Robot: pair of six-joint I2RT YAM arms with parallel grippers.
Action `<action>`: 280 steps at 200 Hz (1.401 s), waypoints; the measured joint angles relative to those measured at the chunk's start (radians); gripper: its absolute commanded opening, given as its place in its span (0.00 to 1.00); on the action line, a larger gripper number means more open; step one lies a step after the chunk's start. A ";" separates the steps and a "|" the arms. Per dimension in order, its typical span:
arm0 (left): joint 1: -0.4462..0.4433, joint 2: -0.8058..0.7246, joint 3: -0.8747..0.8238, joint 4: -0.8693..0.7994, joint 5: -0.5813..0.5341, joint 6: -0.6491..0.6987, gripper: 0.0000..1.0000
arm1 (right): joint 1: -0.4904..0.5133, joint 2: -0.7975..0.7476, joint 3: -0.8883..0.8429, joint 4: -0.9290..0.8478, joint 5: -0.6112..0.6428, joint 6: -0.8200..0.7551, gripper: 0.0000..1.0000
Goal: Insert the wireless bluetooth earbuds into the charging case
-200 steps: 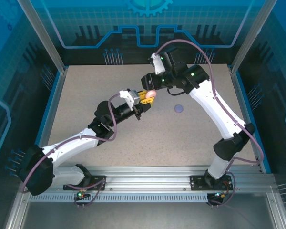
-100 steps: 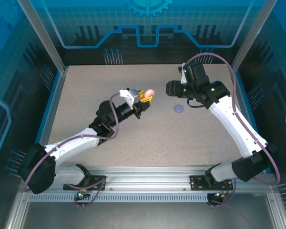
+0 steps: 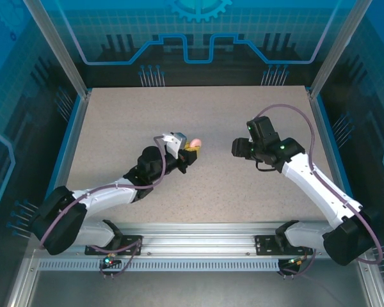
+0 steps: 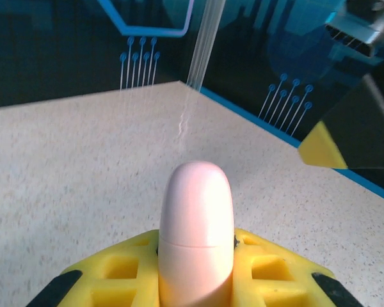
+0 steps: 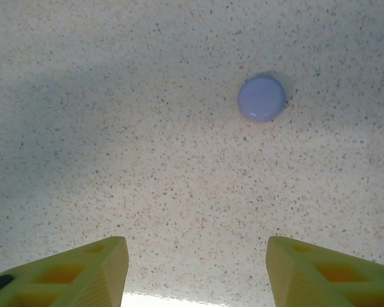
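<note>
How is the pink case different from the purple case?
The pink case is pale pink, and the purple case is pale purple. The pink case is pinched on its edge between the left fingers, while the purple case lies flat on the table. Nothing touches the purple case; the right fingers are open well above it. Both are smooth and rounded.
</note>
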 measured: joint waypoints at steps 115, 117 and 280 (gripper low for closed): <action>0.000 0.322 0.163 -0.091 -0.064 -0.204 0.00 | 0.000 -0.040 -0.056 0.059 0.002 0.006 0.60; 0.000 0.326 0.167 -0.092 -0.064 -0.208 0.00 | 0.000 -0.041 -0.056 0.059 0.002 0.006 0.60; 0.038 0.613 0.539 -0.519 -0.089 -0.488 0.03 | 0.000 -0.092 -0.059 0.056 0.003 0.005 0.60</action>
